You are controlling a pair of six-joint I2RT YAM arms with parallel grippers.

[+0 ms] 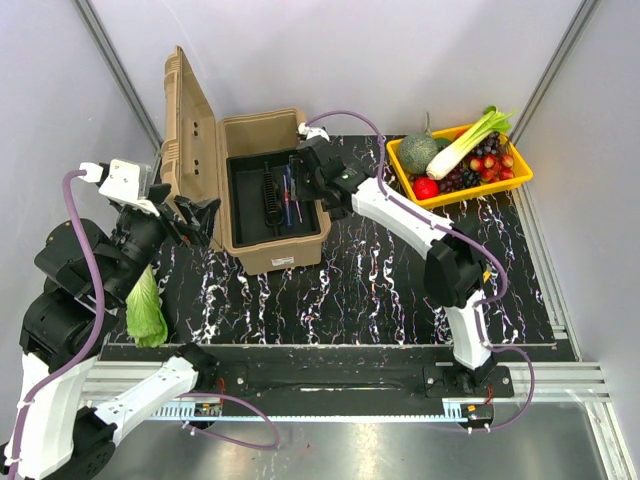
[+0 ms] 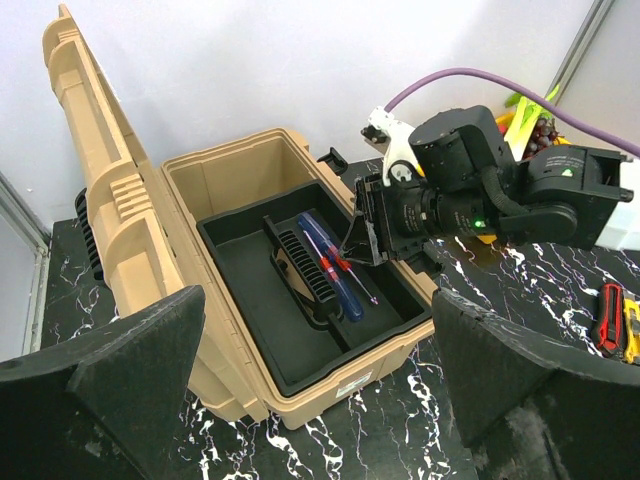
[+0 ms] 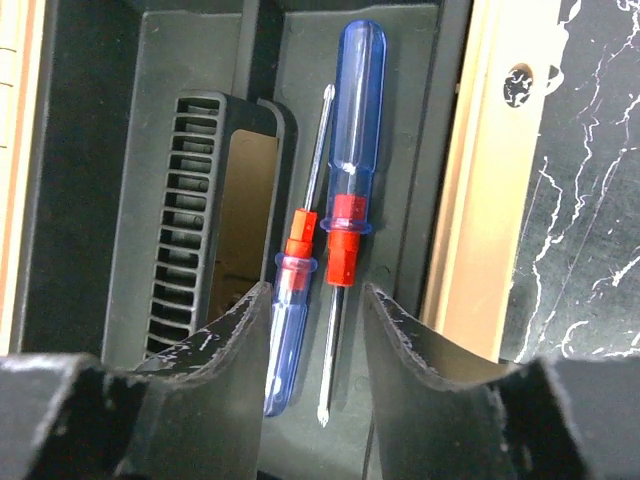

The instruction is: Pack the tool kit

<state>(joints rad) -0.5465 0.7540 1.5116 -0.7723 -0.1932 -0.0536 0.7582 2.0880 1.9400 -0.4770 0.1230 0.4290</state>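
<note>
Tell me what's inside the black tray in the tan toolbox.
A long blue-handled screwdriver and a shorter one lie side by side beside the tray's ribbed handle. Anything beneath the tray is covered.

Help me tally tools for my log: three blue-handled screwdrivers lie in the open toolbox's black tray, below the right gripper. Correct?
Not three: the right wrist view shows two, a larger screwdriver and a smaller screwdriver, both blue-handled. They do lie in the black tray of the open toolbox, below the right gripper.

No legible text or labels
</note>
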